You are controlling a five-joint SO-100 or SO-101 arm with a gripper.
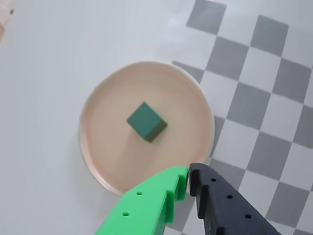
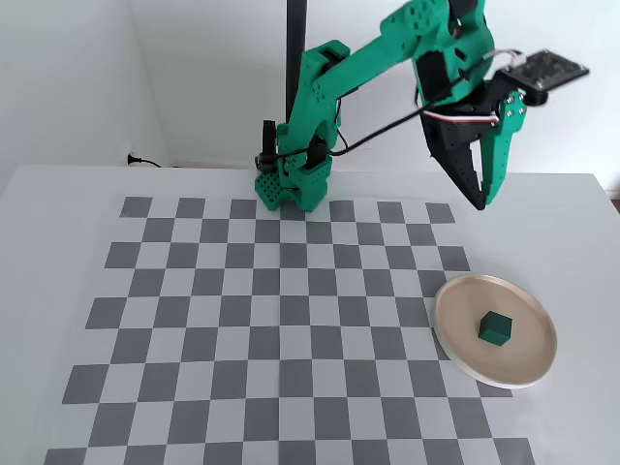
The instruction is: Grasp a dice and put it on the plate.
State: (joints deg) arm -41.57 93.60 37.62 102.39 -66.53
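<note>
The dark green dice (image 1: pixel 146 122) (image 2: pixel 495 327) lies near the middle of the pinkish-beige plate (image 1: pixel 102 152) (image 2: pixel 455 325), resting on the plate's floor. My gripper (image 1: pixel 189 171) (image 2: pixel 482 202) hangs well above the board, up and away from the plate, with its bright green finger and black finger closed tip to tip and nothing between them. In the wrist view the fingertips sit over the plate's lower rim.
The grey and white checkerboard (image 2: pixel 271 320) covers most of the table; the plate sits at its right edge, partly on plain white table (image 1: pixel 44 98). My arm's base (image 2: pixel 294 179) stands at the board's far edge, with a black pole behind it.
</note>
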